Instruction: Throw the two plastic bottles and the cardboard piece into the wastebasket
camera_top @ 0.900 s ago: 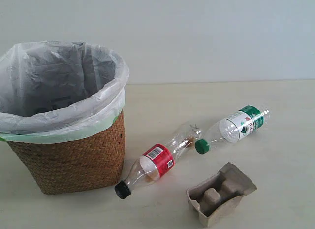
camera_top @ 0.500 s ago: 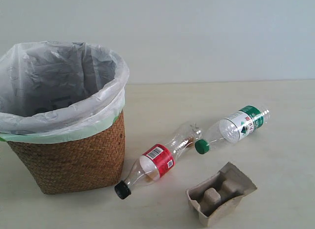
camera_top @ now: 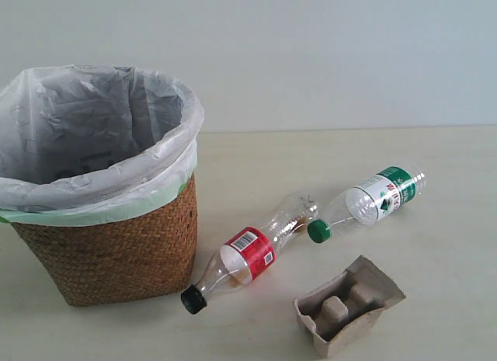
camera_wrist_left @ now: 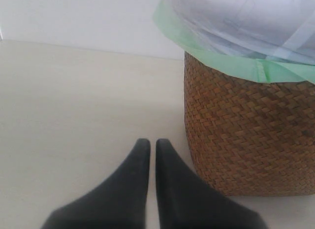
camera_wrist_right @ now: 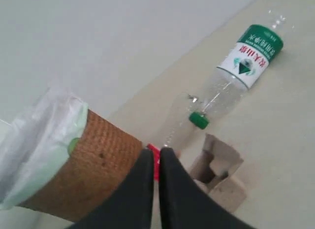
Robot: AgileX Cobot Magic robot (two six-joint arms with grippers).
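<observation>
The wicker wastebasket with its white bag liner stands at the left. Right of it lies the red-label bottle, black cap toward the front. The green-label bottle lies behind and to the right, green cap near the red bottle's base. The moulded cardboard piece sits at the front right. Neither gripper shows in the exterior view. My left gripper is shut and empty above the table beside the wastebasket. My right gripper is shut and empty, raised off the table short of the red-label bottle, cardboard piece and green-label bottle, pointing toward them.
The pale table runs back to a plain light wall. Bare tabletop lies beside the basket in the left wrist view.
</observation>
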